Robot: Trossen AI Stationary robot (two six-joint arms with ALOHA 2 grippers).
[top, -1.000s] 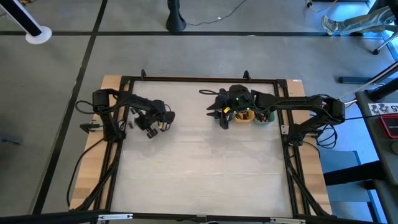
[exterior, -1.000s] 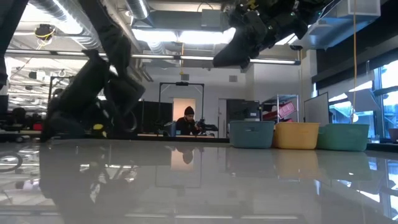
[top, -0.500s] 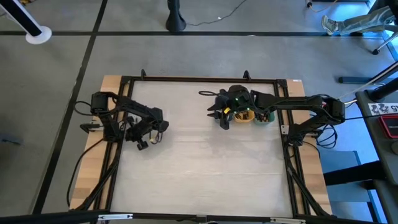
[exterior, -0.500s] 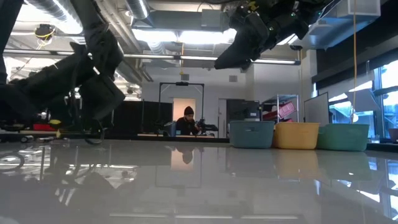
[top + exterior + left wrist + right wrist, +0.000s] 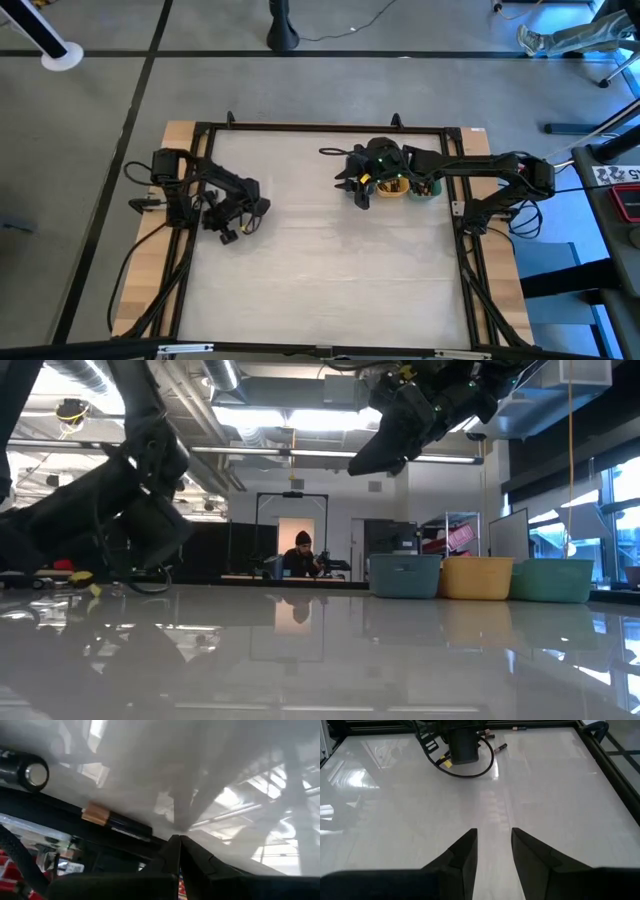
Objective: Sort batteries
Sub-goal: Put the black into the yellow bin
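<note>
From above, the left gripper (image 5: 228, 232) sits low at the left edge of the white table (image 5: 320, 250), its arm folded in beside the dark frame rail, while the right gripper (image 5: 352, 188) hangs over the far right part of the table, just beside a row of small trays (image 5: 405, 186) whose orange and green show under the arm; some batteries can be made out in the trays from up here. Down at table height, the left gripper (image 5: 150, 555) looms dark and low on the left, close to the glossy surface, and the right gripper (image 5: 375, 457) is up high near the ceiling lights, well clear of the table; three tubs, slate-blue (image 5: 404, 576), yellow (image 5: 476, 577) and green (image 5: 551, 580), stand in a row at the right, and a person (image 5: 303, 556) sits far back in the room. On the left wrist, the fingers (image 5: 172, 852) are pressed together with nothing between them, and a battery with a copper end (image 5: 116, 823) lies on the table just left of the tips, a second one (image 5: 25, 770) farther off to the side. On the right wrist, the fingers (image 5: 465, 851) stand apart and empty above bare table, and across the surface the left arm is seen with a few batteries (image 5: 499, 746) lying near it, well apart from this claw
</note>
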